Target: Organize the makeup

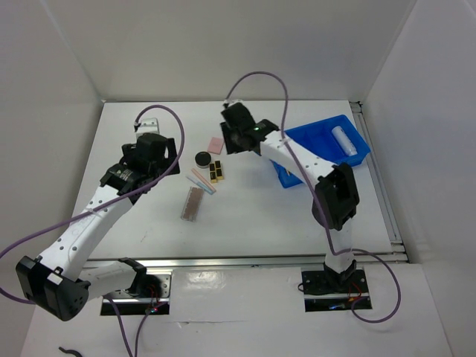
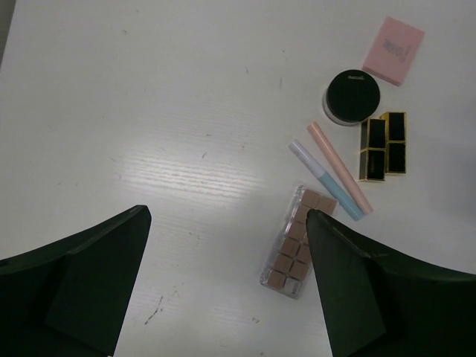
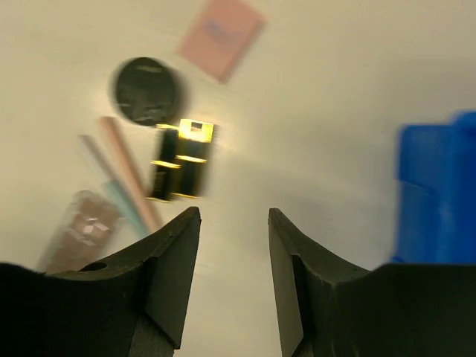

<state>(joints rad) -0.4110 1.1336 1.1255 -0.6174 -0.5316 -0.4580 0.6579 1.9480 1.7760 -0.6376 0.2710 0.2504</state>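
The makeup lies loose on the white table between my arms: a pink square pad (image 1: pixel 215 144), a round black compact (image 1: pixel 201 158), two black-and-gold lipsticks (image 1: pixel 216 172), two thin pencils (image 1: pixel 202 181) and a brownish-pink palette (image 1: pixel 193 202). A white tube (image 1: pixel 343 139) lies in the blue tray (image 1: pixel 316 135). My left gripper (image 2: pixel 227 216) hangs wide open and empty over bare table, left of the brownish-pink palette (image 2: pixel 294 245). My right gripper (image 3: pixel 234 212) is open and empty above the table, with the black-and-gold lipsticks (image 3: pixel 182 159) and the compact (image 3: pixel 146 90) just beyond its tips. The right wrist view is blurred.
The blue tray (image 3: pixel 439 193) stands at the back right, close to the right arm's elbow. White walls close in the table at the back and both sides. A metal rail runs along the near edge.
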